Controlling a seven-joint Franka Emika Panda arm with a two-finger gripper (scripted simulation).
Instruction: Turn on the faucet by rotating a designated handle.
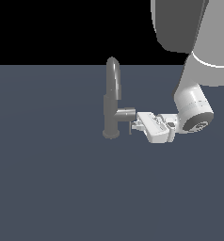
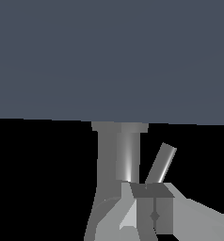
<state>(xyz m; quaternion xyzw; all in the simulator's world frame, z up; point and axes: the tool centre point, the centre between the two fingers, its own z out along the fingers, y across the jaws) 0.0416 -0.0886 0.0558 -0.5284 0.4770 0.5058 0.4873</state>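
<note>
Where the white arm [image 1: 191,101] reached in from the exterior view's right, the tool [image 1: 132,126] lay nearly level, its tip at the end of the faucet's side stub [image 1: 125,113]. Tool state: closed; the fingers were too small in the exterior view, but the wrist view showed both dark grey fingers shut together close to the lens, just beside the handle [image 2: 161,163], contact not discernible. Handle: thin short grey rod, seen in the exterior view as a small dark lever hanging below the stub's end, directly ahead of the tool's tip; in the wrist view it appeared as a slanted bright rod beside the column. Faucet [image 1: 112,99]: grey metallic, tall cylindrical column, arched spout on top, round base [image 1: 111,134] resting on the counter [image 1: 62,179], side stub pointing toward the exterior view's right. Counter: flat, dark blue-grey, faucet standing near the middle of the view. Background: black.
</note>
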